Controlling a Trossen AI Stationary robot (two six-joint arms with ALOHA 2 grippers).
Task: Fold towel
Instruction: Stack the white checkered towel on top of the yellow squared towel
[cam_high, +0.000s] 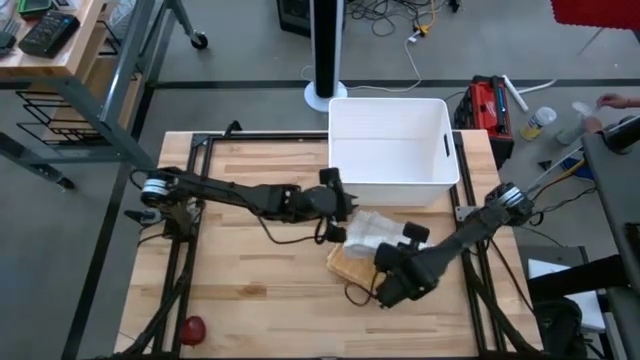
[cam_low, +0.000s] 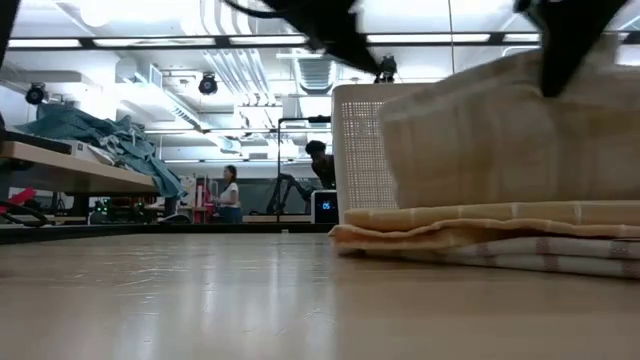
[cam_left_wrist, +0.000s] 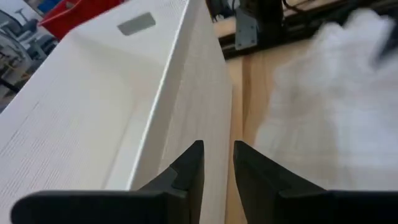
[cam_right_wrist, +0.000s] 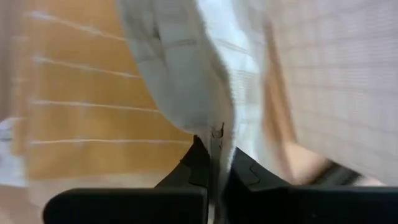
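Observation:
The towel (cam_high: 362, 238), whitish, is held up over a folded tan towel with pale stripes on the wooden table just in front of the white bin (cam_high: 393, 150). In the low view other folded towels, a tan one and a white one with reddish stripes, rest flat on the table beneath it. My right gripper (cam_high: 392, 250) (cam_right_wrist: 214, 163) is above the towel's right side, shut on it. My left gripper (cam_high: 347, 208) (cam_left_wrist: 217, 163) hovers at the towel's far left side, by the bin's wall. It is open by a narrow gap, with nothing between its fingers. My right gripper pinches a whitish edge or fold of the towel (cam_right_wrist: 214, 132) between its two fingers, coming steeply from above. One layer or several, I cannot tell. The held part is lifted, and the cloth hangs from it over the folded towels on the table (cam_right_wrist: 93, 124).
The white bin's near wall (cam_left_wrist: 186, 93) stands close beyond the left gripper. A small red object (cam_high: 190, 328) lies near the table's front left corner. Bare wood stretches left of and in front of the towel. A person's hand (cam_high: 615, 100) shows beyond the table's right side.

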